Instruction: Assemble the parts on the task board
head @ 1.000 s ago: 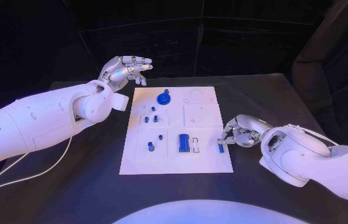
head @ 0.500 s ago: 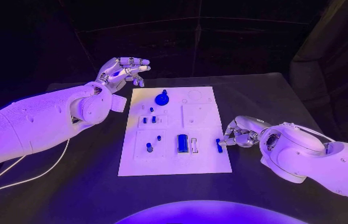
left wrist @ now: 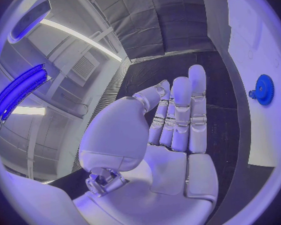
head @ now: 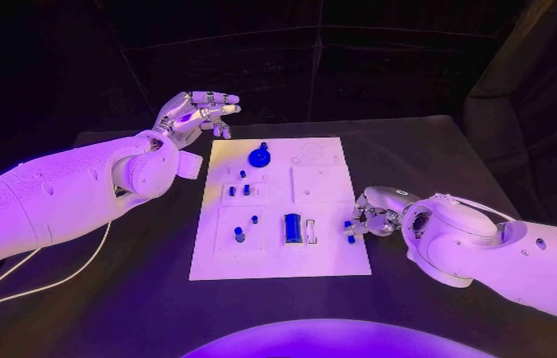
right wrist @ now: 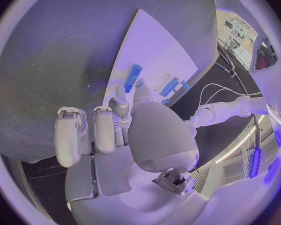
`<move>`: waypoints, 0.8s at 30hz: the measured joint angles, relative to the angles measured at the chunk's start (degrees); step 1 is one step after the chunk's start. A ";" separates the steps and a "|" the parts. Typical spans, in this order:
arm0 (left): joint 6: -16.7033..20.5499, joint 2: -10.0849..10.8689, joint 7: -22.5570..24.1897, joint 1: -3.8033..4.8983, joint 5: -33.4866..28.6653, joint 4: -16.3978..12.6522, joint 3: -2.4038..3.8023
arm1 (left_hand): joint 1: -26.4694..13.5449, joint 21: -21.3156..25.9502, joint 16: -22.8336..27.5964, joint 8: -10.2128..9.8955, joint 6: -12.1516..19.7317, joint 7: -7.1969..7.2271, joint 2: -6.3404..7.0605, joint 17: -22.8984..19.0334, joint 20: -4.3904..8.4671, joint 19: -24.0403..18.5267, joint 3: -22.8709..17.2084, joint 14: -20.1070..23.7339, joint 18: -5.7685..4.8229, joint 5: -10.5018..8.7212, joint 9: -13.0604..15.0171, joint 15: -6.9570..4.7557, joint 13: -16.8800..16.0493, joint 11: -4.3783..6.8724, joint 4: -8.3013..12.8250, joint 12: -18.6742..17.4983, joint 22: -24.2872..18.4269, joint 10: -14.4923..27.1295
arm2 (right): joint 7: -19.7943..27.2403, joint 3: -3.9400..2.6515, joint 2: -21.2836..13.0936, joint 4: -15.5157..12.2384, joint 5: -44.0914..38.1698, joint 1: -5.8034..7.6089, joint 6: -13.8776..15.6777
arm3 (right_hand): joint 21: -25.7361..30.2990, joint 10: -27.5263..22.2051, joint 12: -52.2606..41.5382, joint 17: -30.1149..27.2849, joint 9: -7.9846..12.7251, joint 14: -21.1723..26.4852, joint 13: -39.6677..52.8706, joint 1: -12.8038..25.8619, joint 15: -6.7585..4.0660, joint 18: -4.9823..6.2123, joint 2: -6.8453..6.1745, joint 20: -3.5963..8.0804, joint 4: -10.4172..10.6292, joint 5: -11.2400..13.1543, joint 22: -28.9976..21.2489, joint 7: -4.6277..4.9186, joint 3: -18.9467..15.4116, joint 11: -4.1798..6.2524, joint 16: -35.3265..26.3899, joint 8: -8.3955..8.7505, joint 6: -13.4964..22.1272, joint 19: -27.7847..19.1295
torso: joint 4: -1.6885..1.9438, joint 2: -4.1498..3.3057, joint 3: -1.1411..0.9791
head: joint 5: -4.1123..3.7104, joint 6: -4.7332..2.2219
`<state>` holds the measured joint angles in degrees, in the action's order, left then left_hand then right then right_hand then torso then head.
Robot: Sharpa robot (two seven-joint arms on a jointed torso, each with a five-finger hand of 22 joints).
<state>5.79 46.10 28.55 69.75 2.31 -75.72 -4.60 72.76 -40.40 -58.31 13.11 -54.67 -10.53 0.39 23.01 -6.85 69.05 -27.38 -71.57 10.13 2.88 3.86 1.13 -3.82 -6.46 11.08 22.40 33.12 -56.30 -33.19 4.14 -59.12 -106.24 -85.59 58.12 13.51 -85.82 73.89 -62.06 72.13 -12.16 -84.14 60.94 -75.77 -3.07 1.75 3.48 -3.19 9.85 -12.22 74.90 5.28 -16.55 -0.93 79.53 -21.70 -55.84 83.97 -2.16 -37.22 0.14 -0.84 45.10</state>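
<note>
Small blue peg (head: 349, 231) sits at the right edge of the task board (head: 336, 265), level with the lower row. Right hand (head: 373, 213) has fingertips around it, not yet closed on it; the right wrist view shows the same peg (right wrist: 132, 78) sticking out past the fingertips (right wrist: 119, 104), tilted over the board's edge. Judgement: about to be pinched by one end so the free end can go into a socket; which socket, can't tell.

Left hand (head: 197, 113) hovers off the board's far left corner, above the table (head: 139, 294), fingers loosely curled, holding nothing; in its own view the fingers (left wrist: 181, 115) are straight and together. Likely parked clear so the right arm has room.

Count on the board, head view:
- blue gear (head: 259, 158) x1, far end, standing in its seat
- larger blue block (head: 293, 228) x1, lower middle
- pale slot piece (head: 310, 231) x1, just beside it
- small blue pegs (head: 238, 190): about five standing or lying, plus the one about to be grasped; exact number uncertain
</note>
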 measured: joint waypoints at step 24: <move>-0.31 0.16 -0.13 -0.01 0.00 -0.03 -0.12 | 0.00 0.00 0.00 0.00 0.00 0.00 0.00 -0.09 0.00 0.00 0.01 0.00 0.00 0.00 0.00 0.00 0.00 0.00 0.32 0.24 0.01 0.00 | -3.51 -0.75 3.56 0.60 -9.83 0.08 -7.29 | 0.00 -0.22 1.33 -0.49 -2.71 0.00 -0.53 -8.47 0.00 0.00 0.86 0.00 -6.45 1.61 0.00 -0.08 2.80 0.22 -0.22 1.10 -1.56 0.00 | -0.06 0.08 0.04 | 0.43 -0.10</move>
<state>5.48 46.26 28.42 69.74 2.31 -75.75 -4.71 72.76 -40.40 -58.31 13.11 -54.67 -10.53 0.39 22.92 -6.85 69.05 -27.37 -71.57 10.13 2.88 3.86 1.13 -3.82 -6.46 11.40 22.64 33.13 -56.30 -36.70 3.39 -55.56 -105.63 -95.43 58.20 6.22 -85.82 73.68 -60.72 71.64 -14.87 -84.14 60.41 -84.24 -3.07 1.76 4.34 -3.19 3.41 -10.61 74.90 5.20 -13.75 -0.72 79.31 -20.60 -57.40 83.97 -2.22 -37.13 0.18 -0.41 44.99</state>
